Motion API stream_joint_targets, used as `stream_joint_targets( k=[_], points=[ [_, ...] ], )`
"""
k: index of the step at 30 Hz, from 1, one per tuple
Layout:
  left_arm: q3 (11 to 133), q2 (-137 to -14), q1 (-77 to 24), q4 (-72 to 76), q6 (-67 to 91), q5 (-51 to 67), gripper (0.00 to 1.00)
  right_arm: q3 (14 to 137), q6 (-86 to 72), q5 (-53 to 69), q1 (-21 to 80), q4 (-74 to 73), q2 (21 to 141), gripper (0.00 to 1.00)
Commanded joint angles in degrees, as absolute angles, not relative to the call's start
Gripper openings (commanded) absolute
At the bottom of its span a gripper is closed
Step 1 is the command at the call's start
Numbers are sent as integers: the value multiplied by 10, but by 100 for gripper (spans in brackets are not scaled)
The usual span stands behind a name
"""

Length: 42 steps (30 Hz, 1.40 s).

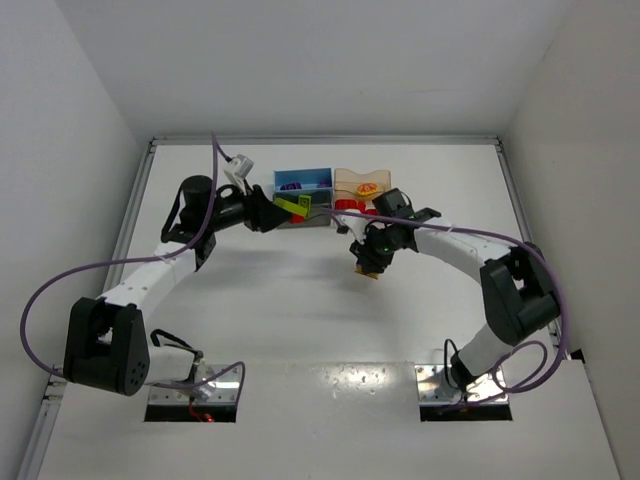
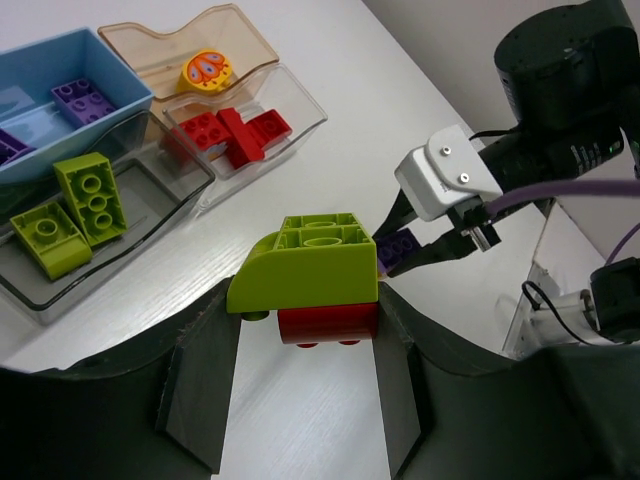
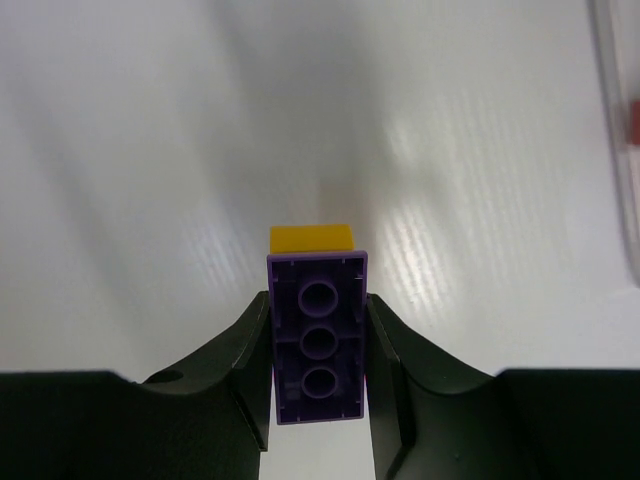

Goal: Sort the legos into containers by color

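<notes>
Left claw (image 2: pixel 308 325) clenched on lime-over-red clump (image 2: pixel 305 265), held above worktop (image 2: pixel 400 90), near the bins.
Blue bin (image 2: pixel 125 70): purple bricks (image 2: pixel 85 98).
Grey bin (image 2: pixel 150 190): two lime bricks (image 2: pixel 88 195).
Peach bin (image 2: pixel 150 45): yellow piece (image 2: pixel 205 70).
Clear bin (image 2: pixel 300 105): red bricks (image 2: pixel 235 132).
Right claw (image 3: pixel 318 315) grips purple brick (image 3: pixel 318 380), yellow brick (image 3: pixel 311 238) stuck at its far end, over the worktop.

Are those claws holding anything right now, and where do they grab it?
Left gripper pinches a green-and-red clump by its sides; right gripper pinches a purple-and-yellow clump by the purple brick's long sides.
</notes>
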<state>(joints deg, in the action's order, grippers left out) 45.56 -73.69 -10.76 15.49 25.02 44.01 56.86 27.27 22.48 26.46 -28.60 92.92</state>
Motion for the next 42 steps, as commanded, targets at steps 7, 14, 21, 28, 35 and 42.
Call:
stream_joint_targets(
  k=[7,14,21,28,35,42],
  points=[
    [461,-725,-96,155,227,422,0,567,248,161,279,-186,970,0],
    [461,-730,-91,160,227,422,0,585,198,162,279,-163,1005,3],
    [461,-736,-91,171,227,427,0,600,198,179,274,-174,1013,40],
    [461,-746,-85,183,233,456,0,607,187,198,279,-198,944,68],
    [461,-763,-85,200,245,532,0,666,144,303,262,-234,846,69],
    [490,-807,-113,212,257,645,0,755,91,526,256,-240,890,68]
  ],
)
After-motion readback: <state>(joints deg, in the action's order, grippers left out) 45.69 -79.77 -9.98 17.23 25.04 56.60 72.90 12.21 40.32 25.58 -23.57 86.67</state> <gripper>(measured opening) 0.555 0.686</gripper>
